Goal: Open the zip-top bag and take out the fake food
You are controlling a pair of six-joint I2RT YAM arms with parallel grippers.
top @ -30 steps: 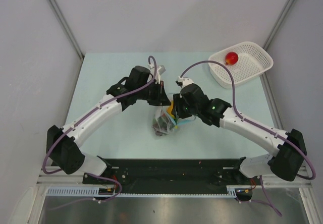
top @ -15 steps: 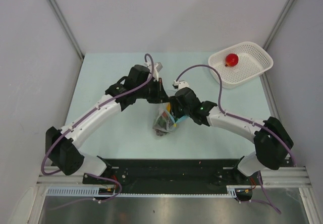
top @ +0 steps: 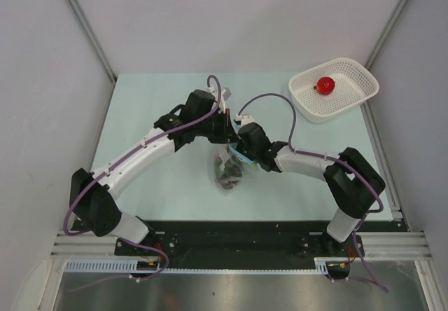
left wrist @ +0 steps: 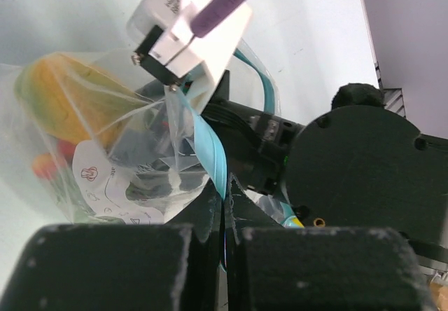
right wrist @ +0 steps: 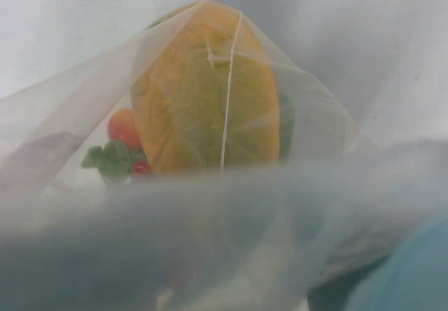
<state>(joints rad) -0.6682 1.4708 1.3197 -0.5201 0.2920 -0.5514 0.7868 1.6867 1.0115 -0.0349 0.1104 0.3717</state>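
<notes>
Zip-top bag at tabletop centre, between both arms, mouth lifted. Left claw clamped on bag's light blue zip strip, holding it up. Right claw pushed into bag mouth from 3 o'clock, fingers hidden by plastic; width cannot tell. Mango inside bag, small red-and-green piece beside it. Red apple in white basket at 2 o'clock corner.

Left claw and right claw hem the zip-top bag on its far side; the table left of them lies open.
</notes>
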